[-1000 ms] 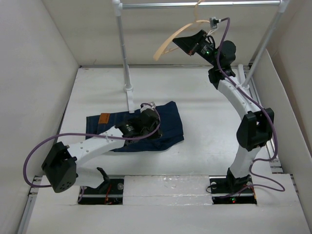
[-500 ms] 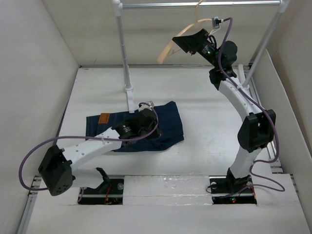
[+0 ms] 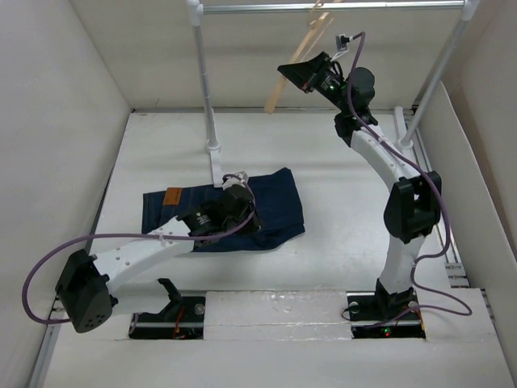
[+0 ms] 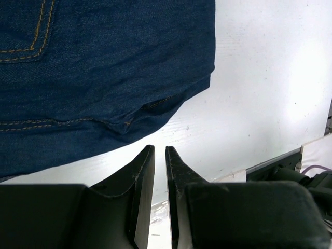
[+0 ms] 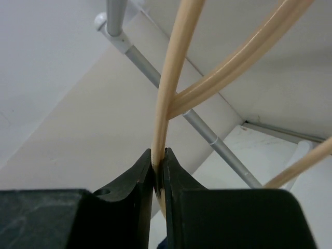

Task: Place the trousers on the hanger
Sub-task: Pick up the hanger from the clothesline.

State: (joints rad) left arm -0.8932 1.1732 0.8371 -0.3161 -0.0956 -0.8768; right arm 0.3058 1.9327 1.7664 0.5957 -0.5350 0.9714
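The trousers [image 3: 279, 202] lie folded on the white table, tan patch at their left end; their hem edge fills the top of the left wrist view [image 4: 104, 67]. My left gripper [image 3: 247, 221] hovers low over the trousers' near edge. Its jaws [image 4: 160, 151] are nearly together with nothing between them. The hanger [image 3: 275, 93] hangs by its hook from the silver rail [image 3: 363, 6] and tilts down to the left. My right gripper [image 3: 292, 73] is shut on one thin arm of the hanger [image 5: 171, 78], clamped at the fingertips [image 5: 159, 153].
The rail's left post [image 3: 207, 89] stands on a white foot just behind the trousers; the right post [image 3: 440, 73] leans at the far right. The rail also crosses the right wrist view [image 5: 207, 136]. White walls close in both sides and the back.
My right gripper has swung left and turned with the hanger, which now hangs steeper and shows nearly edge-on. My left arm has stretched out, its gripper shifting slightly over the trousers.
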